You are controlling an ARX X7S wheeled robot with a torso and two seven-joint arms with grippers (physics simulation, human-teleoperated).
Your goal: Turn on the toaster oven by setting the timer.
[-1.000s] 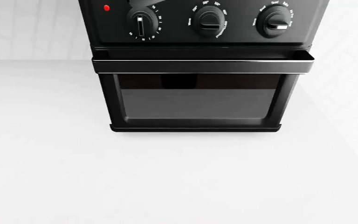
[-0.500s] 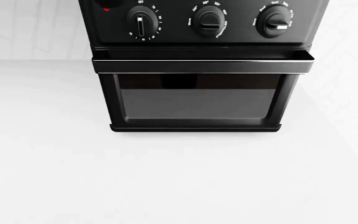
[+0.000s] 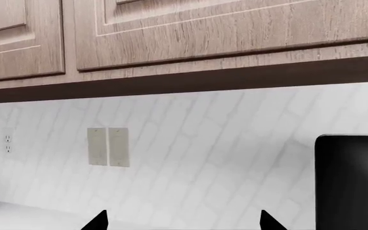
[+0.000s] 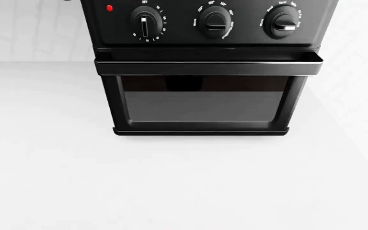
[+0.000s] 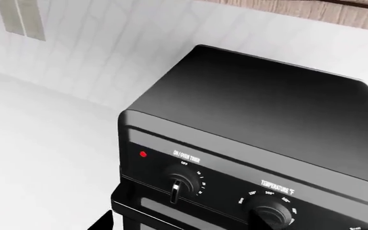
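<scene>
From the head camera, the white counter (image 4: 184, 182) lies nearest, and on it stands the toaster oven (image 4: 203, 103), with its dark glass door facing the robot and the long bar handle (image 4: 208, 62) above the door. Above the handle sit three knobs in a row. The timer (image 4: 145, 23) is the knob closest to the small red light (image 4: 109, 8); "OFF" is printed over it and its white pointer line points downward, away from that mark. Neither arm appears in the head view. In the right wrist view the right gripper (image 5: 101, 221) shows two dark fingertips well apart at the frame edge, in front of the oven and apart from the timer (image 5: 178, 184), so it is spread. The left gripper (image 3: 184, 221) shows two fingertips standing well apart, holding nothing, and it looks past the oven's side (image 3: 352, 182) toward the tiled wall (image 3: 203, 143) and the wooden cabinets (image 3: 203, 33). With the light lit and the pointer off "OFF", the setting seems likely done. If more turn is wanted, the right gripper would need to reach the timer and pinch it.
</scene>
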